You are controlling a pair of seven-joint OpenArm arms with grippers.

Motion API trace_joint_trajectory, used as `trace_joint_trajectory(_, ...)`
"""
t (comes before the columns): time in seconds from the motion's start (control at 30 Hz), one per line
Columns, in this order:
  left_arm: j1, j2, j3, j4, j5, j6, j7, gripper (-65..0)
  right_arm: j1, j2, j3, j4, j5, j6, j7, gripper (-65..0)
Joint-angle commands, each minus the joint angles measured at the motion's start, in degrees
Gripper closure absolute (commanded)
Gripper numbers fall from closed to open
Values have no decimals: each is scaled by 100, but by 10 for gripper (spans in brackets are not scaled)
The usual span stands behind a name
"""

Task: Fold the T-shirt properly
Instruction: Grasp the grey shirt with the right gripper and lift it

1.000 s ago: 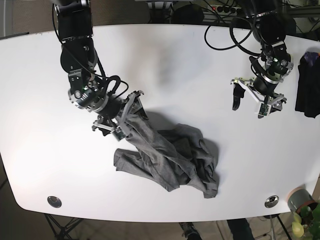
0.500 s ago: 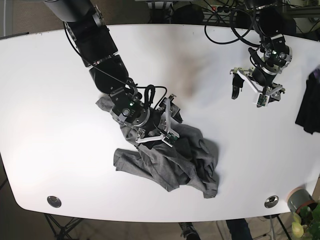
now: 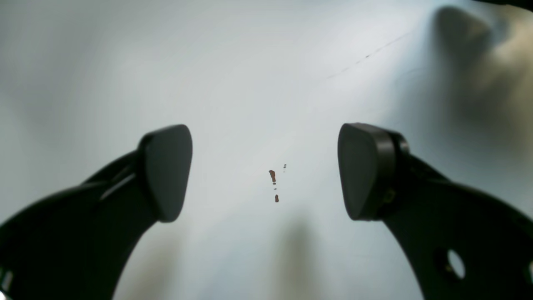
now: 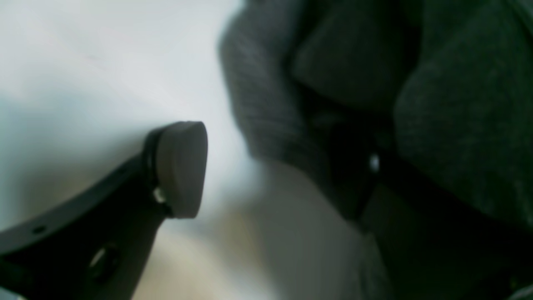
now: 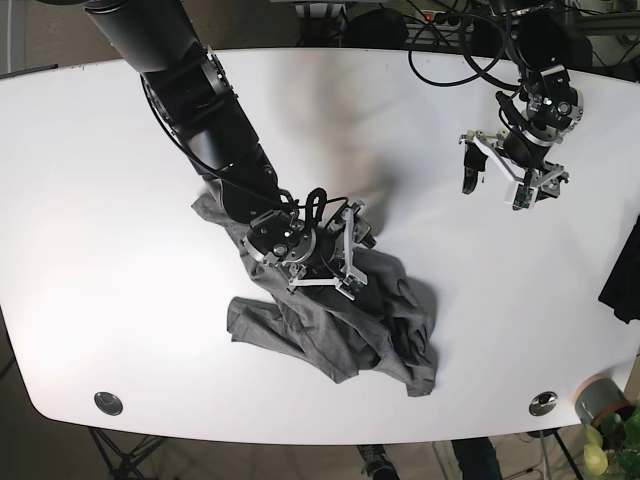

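The grey T-shirt (image 5: 345, 325) lies crumpled on the white table (image 5: 90, 220), with one end trailing up to the left under the arm. My right gripper (image 5: 351, 252) hovers low over the shirt's upper edge and is open. In the right wrist view its left pad (image 4: 182, 163) stands over bare table, while the right finger stands over a fold of the T-shirt (image 4: 458, 125). My left gripper (image 5: 497, 188) is open over bare table far to the right, pads (image 3: 166, 171) wide apart and empty.
A dark garment (image 5: 622, 275) hangs at the table's right edge. Two metal discs (image 5: 108, 403) (image 5: 543, 403) sit near the front edge. A potted plant (image 5: 603, 420) stands at the bottom right corner. Cables run along the back edge.
My right arm swung right from the shirt's left end to its middle. The left arm drifted slightly back. The dark garment slid down along the right edge.
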Motion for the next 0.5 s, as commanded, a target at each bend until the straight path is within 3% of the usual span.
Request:
trace_joint_trajectory(0.0,-38,1,-12,90,-67,-23,-128,-504,288,-69,18,-148,63,-4,345,-438)
trace_joint_trajectory(0.47,-55,1,-12,-41,-67,-23,-128,-504,586,-51,27,-1308,54,-22,1347,-438)
